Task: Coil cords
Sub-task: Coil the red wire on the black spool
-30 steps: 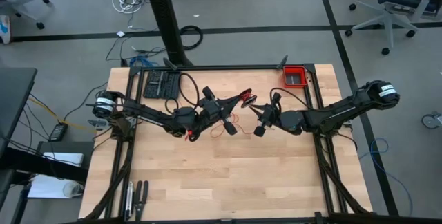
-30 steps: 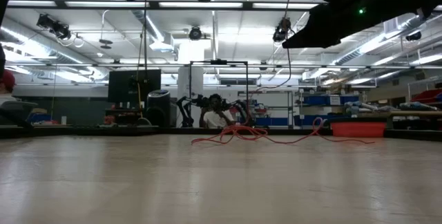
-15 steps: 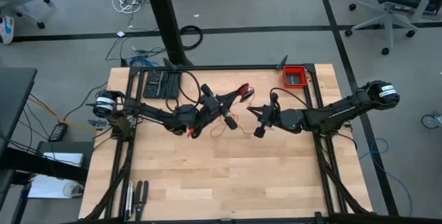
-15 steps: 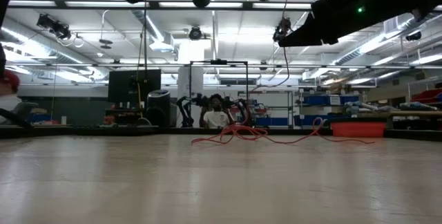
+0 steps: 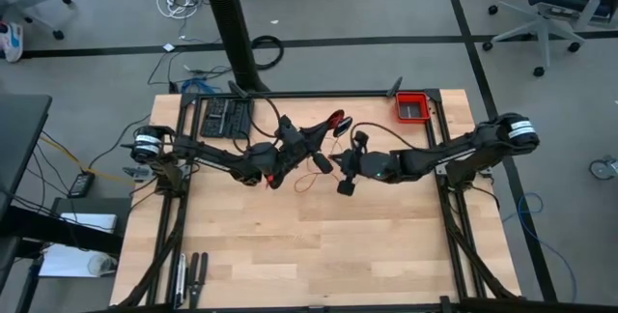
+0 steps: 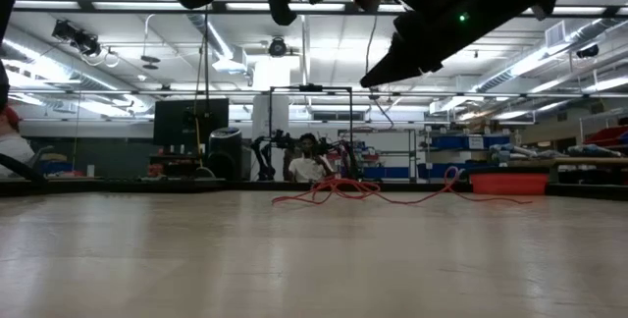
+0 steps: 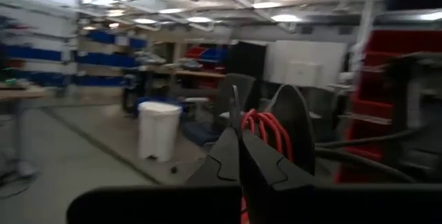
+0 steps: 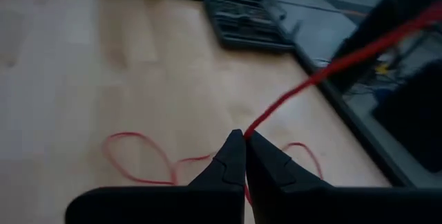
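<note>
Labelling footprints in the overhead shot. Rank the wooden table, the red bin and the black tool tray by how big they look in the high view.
1. Wooden table, by far the largest.
2. Black tool tray at the far left corner.
3. Red bin at the far right corner, smallest.
All three sit at table level, so nearness to the camera hardly skews this.

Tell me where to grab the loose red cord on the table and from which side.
Grip the red cord at a slack loop lying flat on the table, coming straight down from above. It is thin and limp, so a side approach would likely just push it along.
</note>
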